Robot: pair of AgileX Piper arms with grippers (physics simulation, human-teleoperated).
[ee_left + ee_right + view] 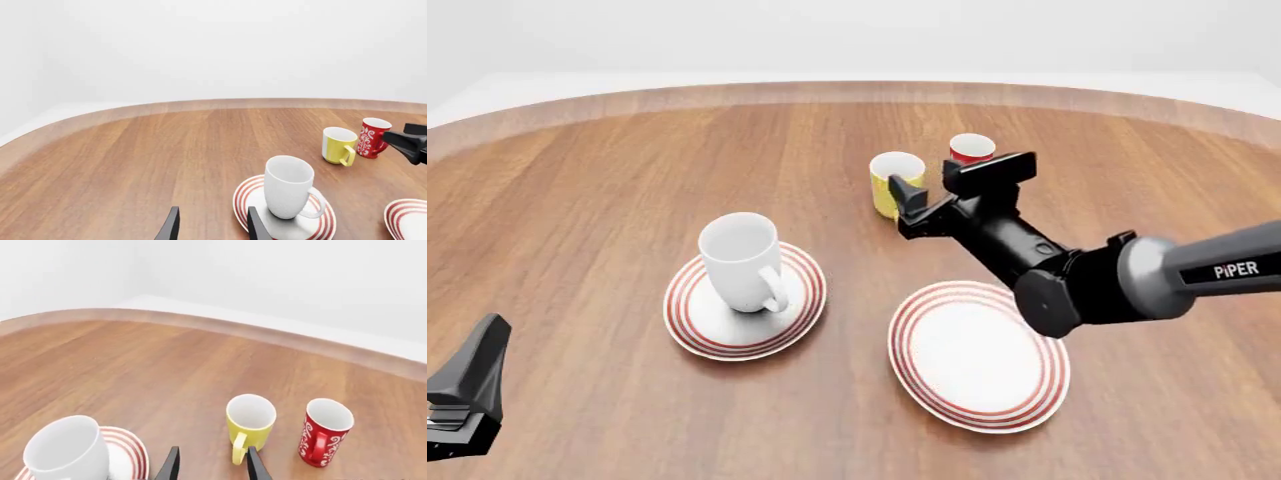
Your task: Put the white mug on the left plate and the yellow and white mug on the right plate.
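— Where do your mugs stand?
— Your white mug (pixel 742 262) sits upright on the left plate (pixel 745 300); the yellow and white mug (pixel 896 183) stands far of the bare right plate (pixel 978 353), beside a red cup (pixel 970 152).
— And your grippers?
— Right gripper (pixel 910 208) open, just near of the yellow mug's handle. Left gripper (pixel 210 226) open too — holding nothing.

White mug (pixel 741 262); yellow mug (pixel 896 183), white inside; red cup (pixel 970 152), white pattern; red-ringed plates (pixel 977 355).
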